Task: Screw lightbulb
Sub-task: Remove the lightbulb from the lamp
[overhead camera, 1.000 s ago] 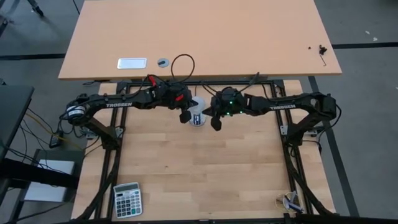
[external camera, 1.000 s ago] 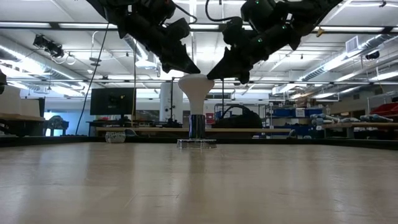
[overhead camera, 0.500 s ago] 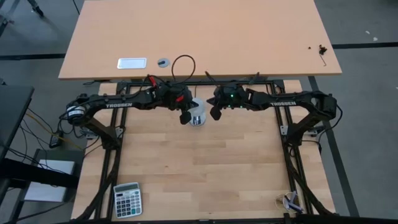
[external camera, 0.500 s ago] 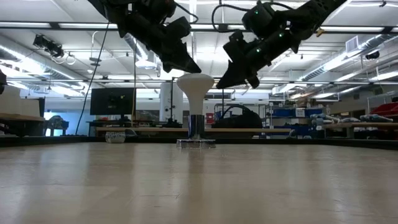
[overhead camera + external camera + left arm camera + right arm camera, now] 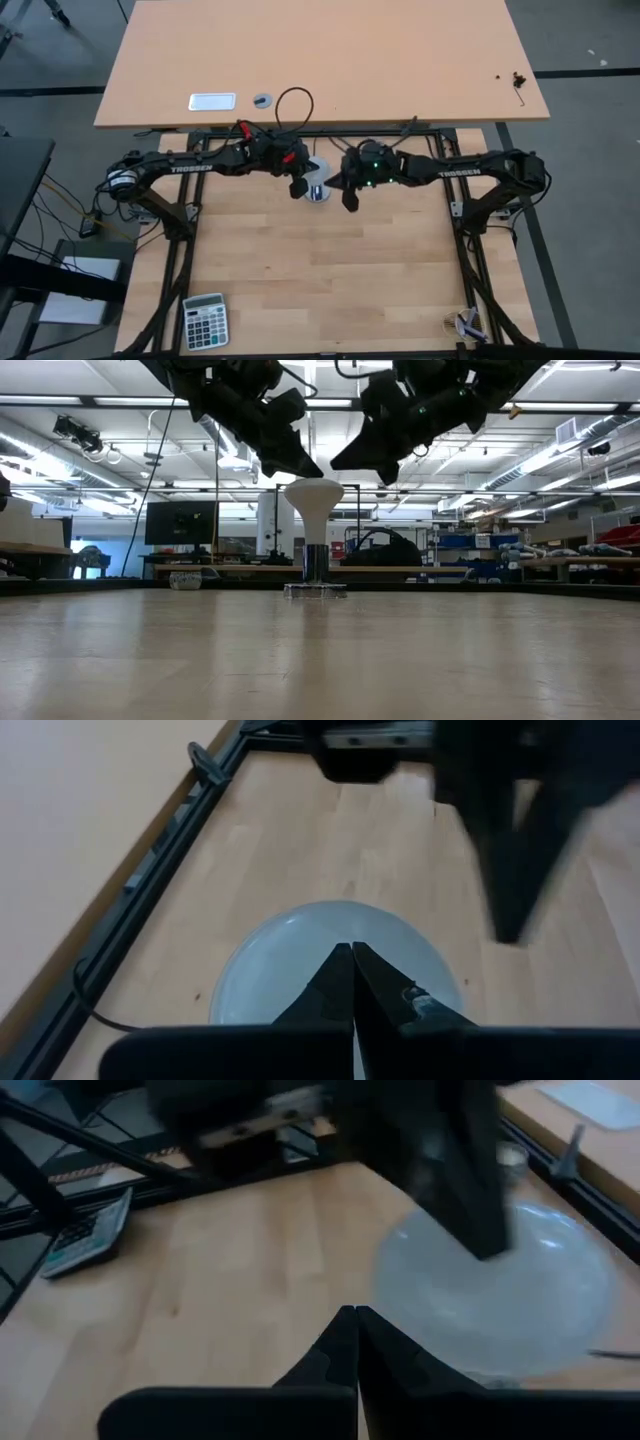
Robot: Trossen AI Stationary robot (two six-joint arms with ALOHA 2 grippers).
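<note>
From above, the work table is made of pale wood planks with a black frame around it. A bigger tan desk stands behind it, on a grey floor. A calculator lies at the near left corner of the work table. The lightbulb sits at the back middle of the table, between the two arms. Its round white face looks straight up. The left gripper is just beside it on the left, and the right gripper is just beside it on the right.

From table height, the room behind is a big workshop with ceiling lights, desks and a dark screen. The lightbulb stands straight up and down, wide end on top, thin neck going down into a socket on the table. The left gripper hangs just over the wide top. The right gripper hangs apart, a bit higher.

In the left wrist view, the left gripper's fingers are pressed together, with nothing between them, over the lightbulb's round face.

In the right wrist view, the right gripper's fingers are also pressed together on nothing. The lightbulb is off to one side, and the calculator lies far off.
</note>
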